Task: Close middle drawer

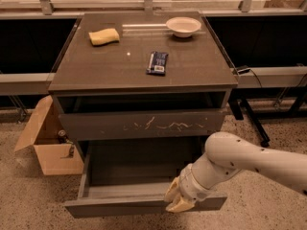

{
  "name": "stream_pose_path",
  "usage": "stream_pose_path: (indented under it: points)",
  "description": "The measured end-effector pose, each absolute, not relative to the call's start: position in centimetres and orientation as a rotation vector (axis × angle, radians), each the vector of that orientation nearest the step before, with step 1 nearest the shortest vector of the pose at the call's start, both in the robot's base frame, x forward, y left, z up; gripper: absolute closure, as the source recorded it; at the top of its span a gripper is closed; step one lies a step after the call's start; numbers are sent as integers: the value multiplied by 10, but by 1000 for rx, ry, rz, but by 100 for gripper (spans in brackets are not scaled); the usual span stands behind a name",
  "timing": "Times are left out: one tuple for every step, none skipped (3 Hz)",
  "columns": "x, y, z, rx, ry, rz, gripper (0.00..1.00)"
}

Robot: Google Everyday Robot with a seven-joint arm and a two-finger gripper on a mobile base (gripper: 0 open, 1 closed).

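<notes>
The middle drawer [120, 208] is pulled far out of the cabinet, and its dark inside [136, 164] looks empty. Its plain grey front faces me low in the camera view. My gripper [176, 199], on the white arm [240, 159] coming from the right, is at the top edge of that front, right of its middle, and seems to touch it. The drawer front with white scratch marks [144, 125] is above, with a dark gap over it. The lowest front is hidden.
On the cabinet top [96, 71] lie a yellow sponge [103, 36], a white bowl [183, 26] and a blue packet [157, 63]. An open cardboard box [45, 143] stands on the speckled floor at the left. Dark table legs [252, 121] stand at the right.
</notes>
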State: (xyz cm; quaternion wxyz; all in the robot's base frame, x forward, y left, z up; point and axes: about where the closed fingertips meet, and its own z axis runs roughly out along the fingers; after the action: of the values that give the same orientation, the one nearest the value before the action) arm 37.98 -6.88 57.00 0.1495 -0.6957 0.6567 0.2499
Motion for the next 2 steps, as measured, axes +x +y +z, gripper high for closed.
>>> stream_pose_path:
  points:
    - [378,-68,564,-1996,1888,735,88]
    - [378,-68,564,-1996,1888,735,100]
